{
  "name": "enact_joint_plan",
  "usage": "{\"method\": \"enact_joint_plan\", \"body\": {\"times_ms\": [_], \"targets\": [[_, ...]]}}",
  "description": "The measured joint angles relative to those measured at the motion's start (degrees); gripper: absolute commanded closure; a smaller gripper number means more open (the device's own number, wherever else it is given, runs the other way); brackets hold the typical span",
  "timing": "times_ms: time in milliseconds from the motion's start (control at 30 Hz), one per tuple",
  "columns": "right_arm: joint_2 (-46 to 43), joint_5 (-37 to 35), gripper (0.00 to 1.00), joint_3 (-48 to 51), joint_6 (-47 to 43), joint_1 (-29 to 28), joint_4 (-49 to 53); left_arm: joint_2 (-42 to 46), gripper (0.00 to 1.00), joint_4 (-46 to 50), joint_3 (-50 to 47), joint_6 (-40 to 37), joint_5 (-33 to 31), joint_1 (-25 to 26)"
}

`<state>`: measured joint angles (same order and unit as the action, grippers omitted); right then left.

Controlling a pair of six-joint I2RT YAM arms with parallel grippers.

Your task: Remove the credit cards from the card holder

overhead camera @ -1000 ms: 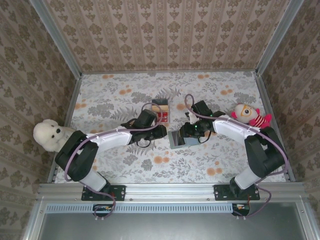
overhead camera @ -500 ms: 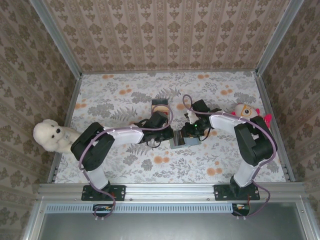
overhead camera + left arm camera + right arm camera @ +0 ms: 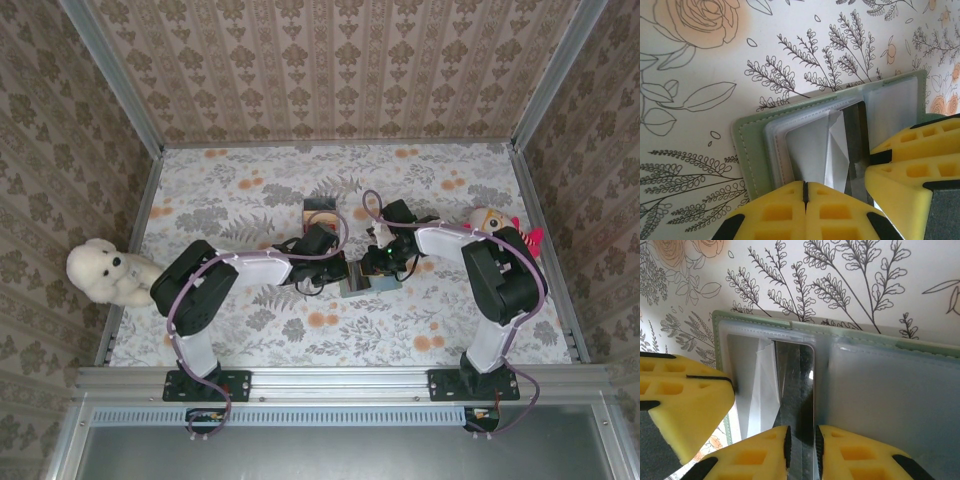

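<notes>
Small flat grey-green bifold card holder [image 3: 368, 284] is laid open near ctr of floral-print table [image 3: 250, 190]. L gripper [image 3: 804, 197], at its 9 o'clock, is clenched, yellow pads [image 3: 775, 215] met at holder's edge. R gripper [image 3: 800, 450], at approx. 1 o'clock, is part open at a dark mirror-like credit card [image 3: 796, 390], seated partly in a clear plastic pocket [image 3: 747, 380].

Three walls [image 3: 330, 70] in beige damask-stripe wallpaper box in the table. Tabletop [image 3: 230, 190] covered in white floral print, grey leaves, orange blossoms; close up, line-drawn sprigs and roses. Grey metal posts [image 3: 110, 75] run down both back corners, a thin strip along the wall foot. Aluminium rail [image 3: 340, 382] across the near edge, grey panel [image 3: 340, 450] below it. Light even, shadows soft.
</notes>
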<state>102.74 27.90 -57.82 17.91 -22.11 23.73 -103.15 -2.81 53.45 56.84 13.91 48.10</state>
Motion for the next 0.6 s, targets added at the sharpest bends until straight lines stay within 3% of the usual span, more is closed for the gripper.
{"method": "enact_joint_plan", "body": {"times_ms": [600], "targets": [[0.5, 1.3, 0.84, -0.1, 0.0, 0.1, -0.3, -0.7, 0.96, -0.3, 0.0, 1.0, 1.9, -0.9]]}}
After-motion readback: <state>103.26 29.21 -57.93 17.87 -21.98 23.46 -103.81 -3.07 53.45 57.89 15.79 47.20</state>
